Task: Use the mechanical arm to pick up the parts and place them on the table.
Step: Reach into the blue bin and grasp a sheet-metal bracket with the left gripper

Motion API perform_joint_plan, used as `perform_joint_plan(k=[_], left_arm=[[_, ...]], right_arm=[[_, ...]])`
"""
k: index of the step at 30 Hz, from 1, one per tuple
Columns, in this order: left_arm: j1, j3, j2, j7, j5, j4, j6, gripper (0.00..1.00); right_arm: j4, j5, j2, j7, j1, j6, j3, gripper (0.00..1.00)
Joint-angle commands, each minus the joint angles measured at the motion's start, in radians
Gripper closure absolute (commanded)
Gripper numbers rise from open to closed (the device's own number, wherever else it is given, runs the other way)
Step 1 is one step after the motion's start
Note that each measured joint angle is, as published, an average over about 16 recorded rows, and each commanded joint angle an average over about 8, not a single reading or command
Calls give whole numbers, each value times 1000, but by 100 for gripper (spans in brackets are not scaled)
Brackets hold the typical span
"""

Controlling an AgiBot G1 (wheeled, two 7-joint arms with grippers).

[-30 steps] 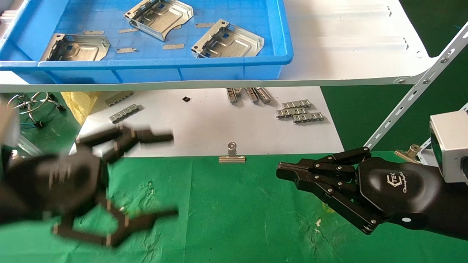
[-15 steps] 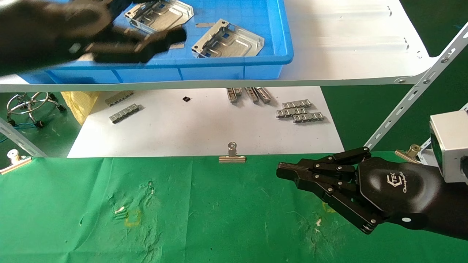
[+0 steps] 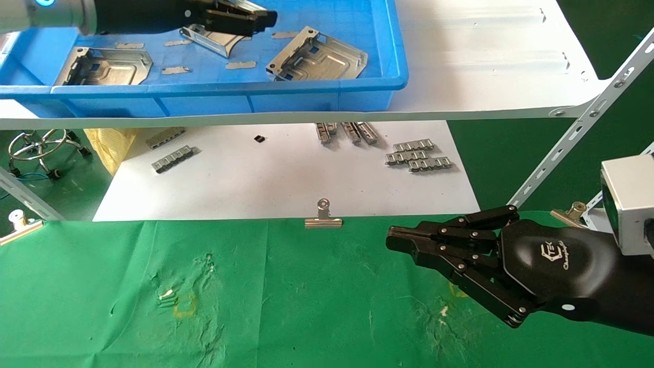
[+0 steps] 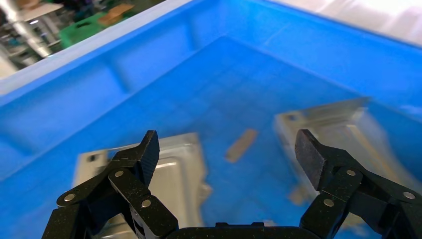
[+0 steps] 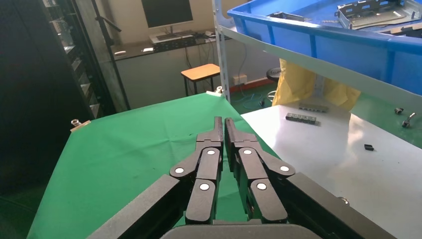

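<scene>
The left black jointed-finger gripper [image 4: 226,152] hangs inside the blue plastic bin [image 3: 327,92] with fingers spread wide, empty, partly covering one of three silver stamped sheet-metal plates [image 3: 217,41]; the wrist view blurs the plates. The right black gripper [image 3: 403,240] rests pinched together over the green-cloth table [image 3: 306,306], its arm cut off

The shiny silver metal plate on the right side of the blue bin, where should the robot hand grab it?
Probably from above, by the tilted silver stamped plate's raised bent edge, the side toward the open left gripper. The plate's grooved face lies too flat against the blue plastic bin floor for fingers to get under. The right gripper hovers shut over the green cloth table.
</scene>
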Motion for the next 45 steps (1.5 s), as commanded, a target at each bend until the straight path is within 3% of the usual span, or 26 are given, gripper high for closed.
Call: perform_joint_plan(k=[1,10,19,36,45], left_arm=[[-33,10,31,16,22,66,-35,100],[-74,38,77,31,73,216,-175,100],[-82,44,88,26,82,262,-225,100],[-87,52,78,-3,93,279,-215,100],[-96,2,38,47,21,229,-135,100]], right_arm=[[0,0,0,0,0,0,0,0],[0,0,0,0,0,0,0,0],[0,0,0,0,0,0,0,0],[0,0,0,0,0,0,0,0],[0,0,0,0,0,0,0,0]])
